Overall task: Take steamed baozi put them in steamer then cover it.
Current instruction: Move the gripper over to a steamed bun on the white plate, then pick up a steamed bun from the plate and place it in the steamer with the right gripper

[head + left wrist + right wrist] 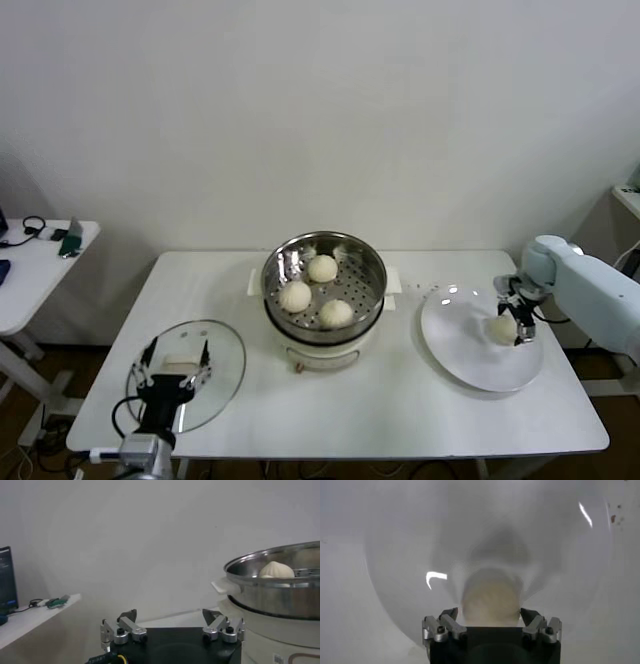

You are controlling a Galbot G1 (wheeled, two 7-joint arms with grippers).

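Note:
Three baozi (322,268) (295,296) (336,313) lie on the perforated tray of the steamer (275,262) at the table's middle. A fourth baozi (502,327) sits on the white plate (465,355) at the right. My right gripper (516,318) is down over it, open, a finger on each side; the right wrist view shows this baozi (491,597) between the spread fingertips of the gripper (489,616). The glass cover (225,360) lies flat at the front left. My left gripper (172,372) hovers open over its handle (180,362). The left wrist view shows the steamer (280,597).
A small side table (30,265) with cables and small items stands to the left of the main white table (400,410). The wall is close behind the steamer. Bare tabletop lies between steamer and plate, and in front of the steamer.

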